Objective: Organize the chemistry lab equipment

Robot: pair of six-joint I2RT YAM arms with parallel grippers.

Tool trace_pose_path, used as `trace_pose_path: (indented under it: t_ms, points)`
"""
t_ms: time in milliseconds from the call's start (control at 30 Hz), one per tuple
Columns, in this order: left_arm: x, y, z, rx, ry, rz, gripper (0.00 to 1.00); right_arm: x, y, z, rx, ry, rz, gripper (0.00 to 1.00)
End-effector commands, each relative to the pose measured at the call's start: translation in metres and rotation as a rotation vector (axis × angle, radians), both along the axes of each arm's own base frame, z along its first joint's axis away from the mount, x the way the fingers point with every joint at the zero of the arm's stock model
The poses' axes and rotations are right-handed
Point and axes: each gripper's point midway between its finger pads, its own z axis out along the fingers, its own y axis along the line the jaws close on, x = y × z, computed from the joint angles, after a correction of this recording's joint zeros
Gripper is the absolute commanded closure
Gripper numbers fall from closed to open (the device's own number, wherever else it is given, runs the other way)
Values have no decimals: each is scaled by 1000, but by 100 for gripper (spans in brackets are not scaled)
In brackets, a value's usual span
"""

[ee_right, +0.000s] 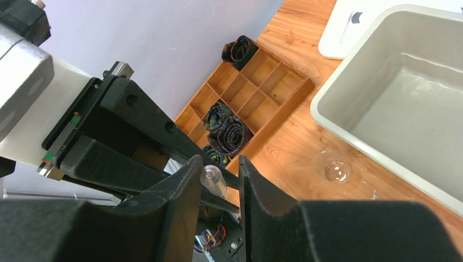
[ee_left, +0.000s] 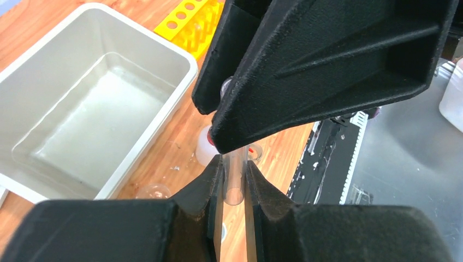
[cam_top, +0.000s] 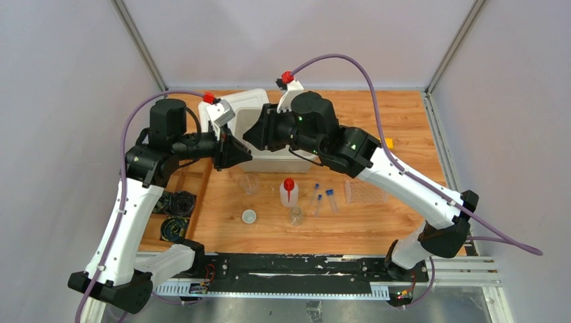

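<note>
Tube [ee_left: 235, 183] is hanging in the air above the tabletop [cam_top: 377, 222], near the edge of the white bin [ee_left: 65, 49]. Left jaws are pinching it, nearly closed, with one finger on each side. Right jaws are meeting them from the opposite side and standing part open around the tube's rounded end; whether they are pressing on it I cannot tell. Below, a red-nozzled bottle [cam_top: 288, 190], blue-capped tubes [cam_top: 330, 196], a cup [cam_top: 249, 216] and a beaker [cam_top: 250, 182] are sitting apart from one another on the tabletop.
</note>
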Motion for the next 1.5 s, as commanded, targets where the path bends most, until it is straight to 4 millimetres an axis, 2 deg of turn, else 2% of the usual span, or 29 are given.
trace_pose_path:
  t_ms: [0,300,400,433,467,500,533,567,600,700,767,867,933,1033,1133,1267,1467]
  points:
    - [0,4,5,5,-47,10,88,-5,-2,6,-7,11,42,66]
    - [0,5,3,10,-47,18,88,-6,5,1,-29,28,71,67]
    - [0,5,2,10,-39,20,87,-4,5,3,-31,19,65,80]
    - [1,5,2,11,-40,24,83,-3,3,3,-36,12,60,86]
    - [1,6,1,14,-40,30,72,-1,1,3,-42,5,51,91]
    - [3,7,1,17,-40,37,54,0,-2,3,-49,-5,40,95]
    - [3,8,0,21,-41,46,31,3,-7,3,-60,-12,24,99]
    - [5,9,0,25,-41,57,13,4,-13,2,-71,-19,17,100]
    - [6,10,-1,29,-40,69,2,10,-22,1,-90,-35,-25,100]
    - [12,14,-1,43,-36,113,0,28,-58,-10,-153,-63,-127,100]
    - [17,17,-3,54,-25,149,0,41,-90,-29,-224,-71,-208,100]
    - [25,22,-9,86,9,201,0,60,-151,-60,-333,-65,-361,100]
    - [31,26,-13,113,29,231,0,69,-199,-82,-420,-62,-489,100]
    - [37,32,-20,147,56,273,0,72,-271,-112,-531,-45,-690,100]
    - [42,36,-26,171,70,302,0,72,-321,-142,-575,22,-830,100]
    - [48,37,-32,189,102,317,0,77,-357,-171,-606,103,-928,100]
    - [49,40,-39,223,118,323,0,96,-380,-195,-652,146,-1031,100]
